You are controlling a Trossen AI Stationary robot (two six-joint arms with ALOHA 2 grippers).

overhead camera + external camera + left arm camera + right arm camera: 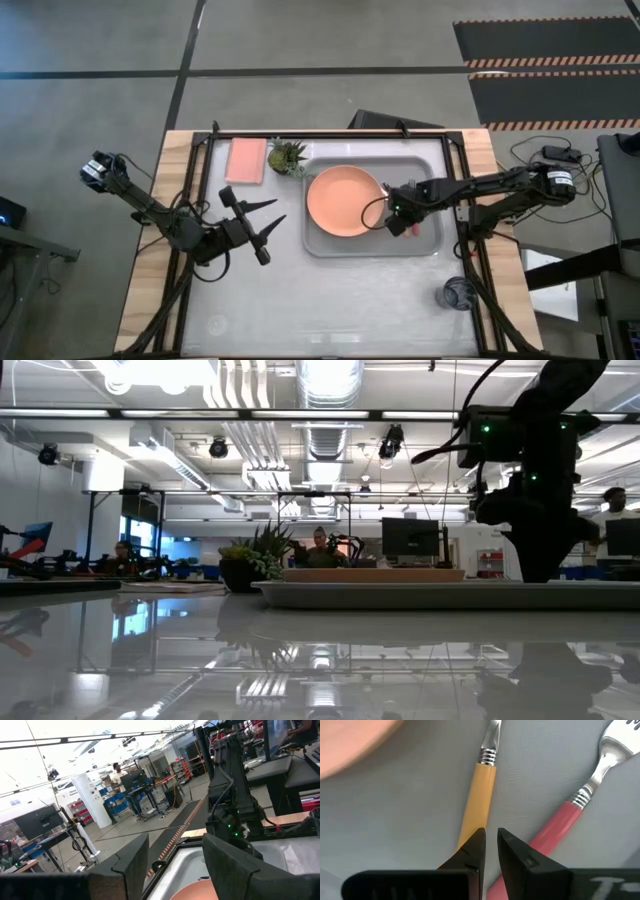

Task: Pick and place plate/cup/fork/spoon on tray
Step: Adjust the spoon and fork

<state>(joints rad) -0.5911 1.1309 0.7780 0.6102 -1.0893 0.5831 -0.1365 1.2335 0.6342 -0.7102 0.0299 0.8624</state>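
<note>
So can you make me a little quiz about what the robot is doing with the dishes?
1. True or false: the plate lies in the tray.
2. Which is still outside the tray? A) cup B) fork C) spoon
3. Fill in: the right end effector hovers over the tray, fingers nearly closed, holding ____.

The left end effector waits open beside the tray.

Key: 1 true; 2 A; 3 nothing
</note>
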